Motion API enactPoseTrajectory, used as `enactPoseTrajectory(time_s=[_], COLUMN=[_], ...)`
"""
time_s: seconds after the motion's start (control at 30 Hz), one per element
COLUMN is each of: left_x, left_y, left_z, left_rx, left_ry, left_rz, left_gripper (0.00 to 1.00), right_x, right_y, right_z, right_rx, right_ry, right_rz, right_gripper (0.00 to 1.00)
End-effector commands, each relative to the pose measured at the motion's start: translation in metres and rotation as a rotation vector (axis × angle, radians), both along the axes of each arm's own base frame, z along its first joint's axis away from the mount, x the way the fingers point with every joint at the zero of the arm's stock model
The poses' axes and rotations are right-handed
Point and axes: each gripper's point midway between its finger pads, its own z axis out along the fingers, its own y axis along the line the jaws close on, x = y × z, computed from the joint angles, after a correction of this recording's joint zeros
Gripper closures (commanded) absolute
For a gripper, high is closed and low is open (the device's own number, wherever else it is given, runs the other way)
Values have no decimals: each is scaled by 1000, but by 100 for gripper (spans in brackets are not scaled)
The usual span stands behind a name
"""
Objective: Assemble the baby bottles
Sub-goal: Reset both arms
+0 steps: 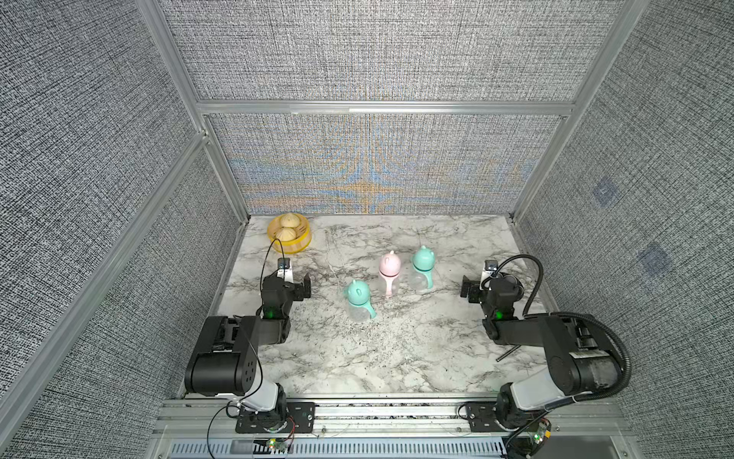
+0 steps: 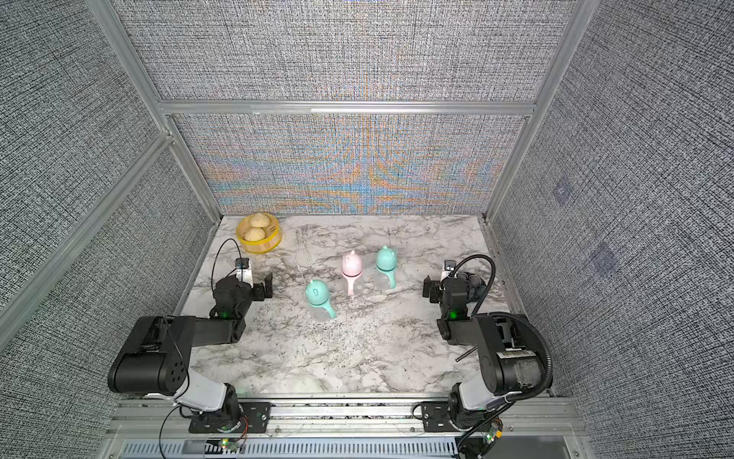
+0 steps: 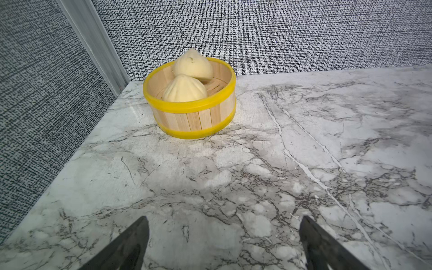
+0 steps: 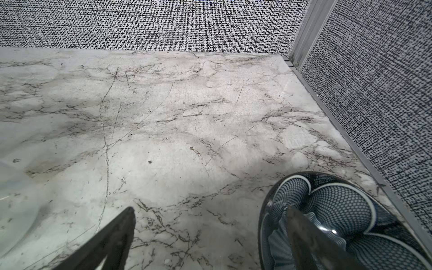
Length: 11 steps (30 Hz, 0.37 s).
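Left gripper: jaws seen wide apart, nothing held; hung over the bare table at its left side.
Right gripper: jaws wide apart, nothing held; kept at the right side, one finger seen over the bowl.
Bottles: three counted, stood mid-table between the grippers, apart from each other and from both grippers.
Look: clear bodies, eared dome caps fitted, looped handles below the caps; two mint, one pink.
Near mint bottle: upright, long axis vertical, handle turned toward the near right.
Pink bottle: upright, farther back, handle turned toward the near edge.
Far mint bottle: upright, just right of the pink one.
Basket: one, far left corner, two buns held in it.
Bowl: one, dark patterned, by the right wall.
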Motion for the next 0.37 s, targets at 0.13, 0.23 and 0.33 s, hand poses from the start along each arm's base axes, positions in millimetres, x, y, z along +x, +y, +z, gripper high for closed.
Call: enactPoseTrajectory(time_s=[0.13,0.23,0.33], left_x=[3,3,3], left_y=[-2,-2,-2], left_z=[7,6,6], left_rx=[-1,-1,-1], left_ry=[-27,-25,-26], left_rz=[-12,-12,-13], left_gripper=[0,0,0], right_x=[3,4,3], right_y=[2,3,3], right_z=[3,3,3], right_rx=[1,-6,-7], right_ry=[-5,-6,-7], right_rz=[11,8,7], right_gripper=[1,1,1])
